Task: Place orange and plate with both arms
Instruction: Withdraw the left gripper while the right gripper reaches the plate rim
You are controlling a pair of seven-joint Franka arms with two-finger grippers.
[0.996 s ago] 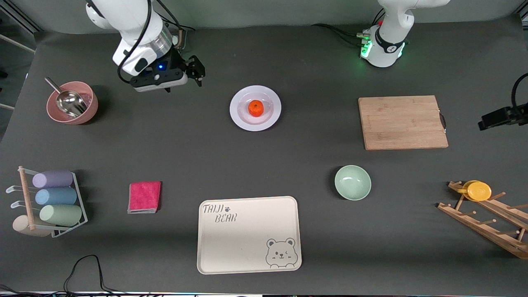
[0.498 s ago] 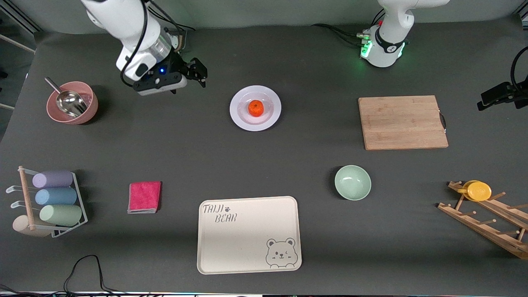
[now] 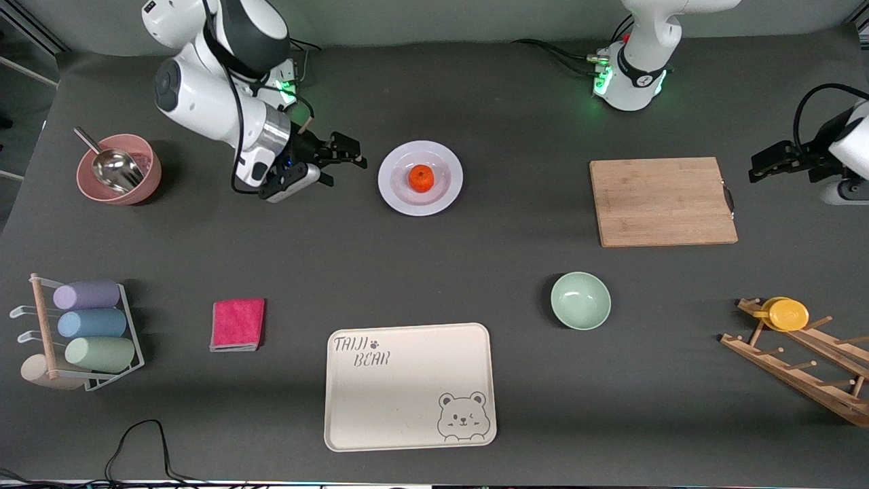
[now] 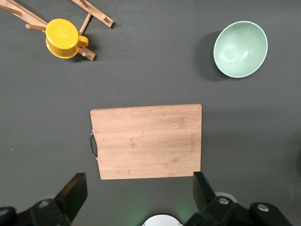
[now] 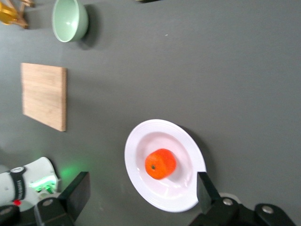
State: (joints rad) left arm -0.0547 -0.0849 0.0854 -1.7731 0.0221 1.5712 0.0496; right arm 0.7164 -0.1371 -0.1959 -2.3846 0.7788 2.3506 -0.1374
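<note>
Approach step: right pincer, released, hangs beside the plate holding the orange, frame centre-top. Left pincer, released, waits. Next, probably: grasp the orange.

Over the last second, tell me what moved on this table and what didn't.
The right gripper swung down and toward the plate, now open beside its rim. The left gripper came in from the table's edge toward the cutting board, also open. Nothing was grasped or released. The orange still sits on the plate; bowl and tray unmoved.
</note>
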